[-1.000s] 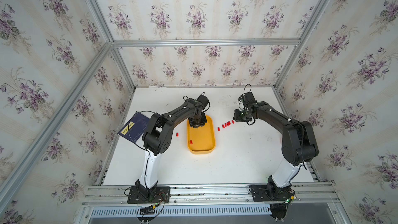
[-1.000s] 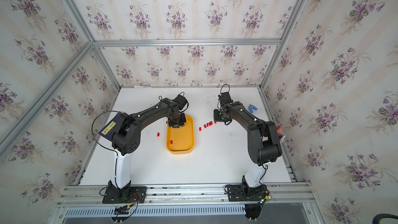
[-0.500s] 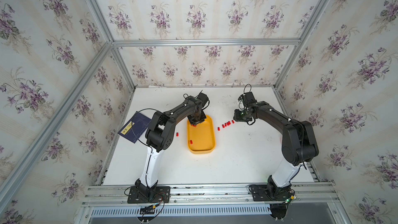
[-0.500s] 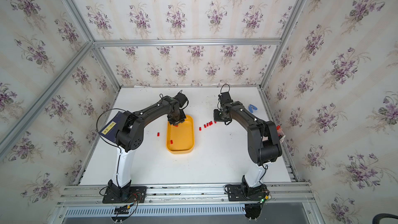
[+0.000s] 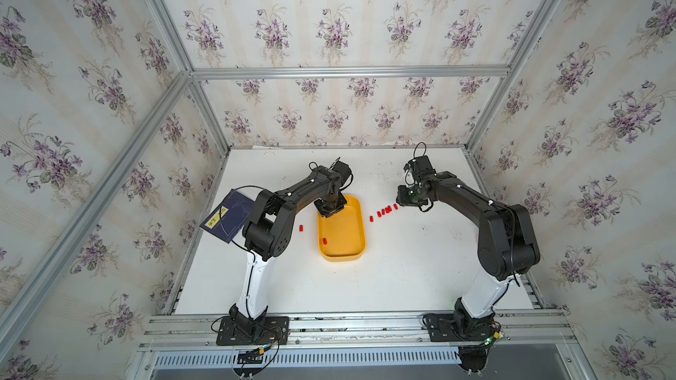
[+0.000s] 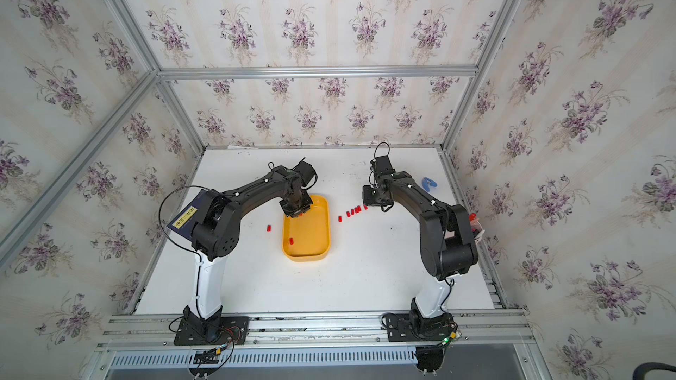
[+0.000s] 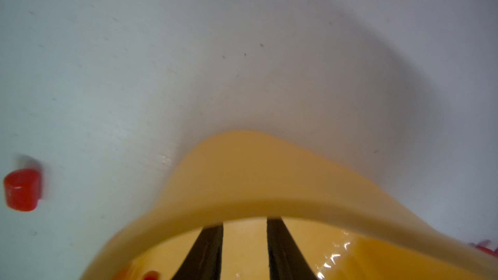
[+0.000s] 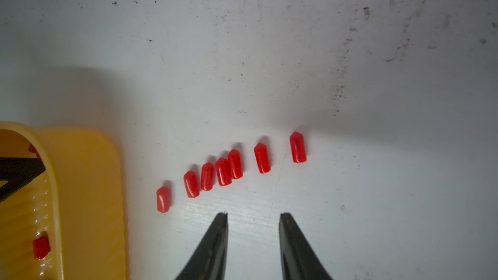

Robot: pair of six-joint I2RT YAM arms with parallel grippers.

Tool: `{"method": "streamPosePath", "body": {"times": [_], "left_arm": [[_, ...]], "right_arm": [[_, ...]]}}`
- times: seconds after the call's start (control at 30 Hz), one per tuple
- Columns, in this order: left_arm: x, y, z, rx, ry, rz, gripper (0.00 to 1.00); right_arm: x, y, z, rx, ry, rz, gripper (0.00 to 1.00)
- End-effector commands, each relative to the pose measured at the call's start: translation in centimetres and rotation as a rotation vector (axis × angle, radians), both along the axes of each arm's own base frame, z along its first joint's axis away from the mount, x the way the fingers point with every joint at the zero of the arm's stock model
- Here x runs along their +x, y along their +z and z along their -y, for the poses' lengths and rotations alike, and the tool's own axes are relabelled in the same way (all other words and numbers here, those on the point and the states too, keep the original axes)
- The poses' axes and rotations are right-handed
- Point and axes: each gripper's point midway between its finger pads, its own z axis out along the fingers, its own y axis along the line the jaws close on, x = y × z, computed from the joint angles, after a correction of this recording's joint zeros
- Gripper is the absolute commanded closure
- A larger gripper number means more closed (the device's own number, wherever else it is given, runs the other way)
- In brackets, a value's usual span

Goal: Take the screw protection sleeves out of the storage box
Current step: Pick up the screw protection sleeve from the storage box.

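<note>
The storage box lies on the table, and the left gripper is inside its far end with fingers apart and empty, apparently mid-pick. The right gripper hovers with fingers also apart beside seven screw protection sleeves lined up outside. A few remain inside, so the next move calls for a precise close on one tiny cap.
</note>
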Motion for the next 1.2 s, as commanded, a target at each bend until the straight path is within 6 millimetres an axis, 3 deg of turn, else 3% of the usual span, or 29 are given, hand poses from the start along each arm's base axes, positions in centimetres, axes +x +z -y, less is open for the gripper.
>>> {"method": "streamPosePath", "body": {"times": [0.0, 0.83, 1.17], "left_arm": [[0.5, -0.1, -0.3, 0.015, 0.025, 0.017, 0.66], [0.9, -1.5, -0.6, 0.020, 0.034, 0.000, 0.68], [0.1, -1.9, -0.4, 0.001, -0.003, -0.024, 0.77]], "right_arm": [[0.0, 0.0, 0.0, -0.007, 0.010, -0.002, 0.63], [-0.1, -0.8, 0.1, -0.024, 0.026, -0.013, 0.63], [-0.2, -0.9, 0.2, -0.026, 0.022, -0.016, 0.63]]}}
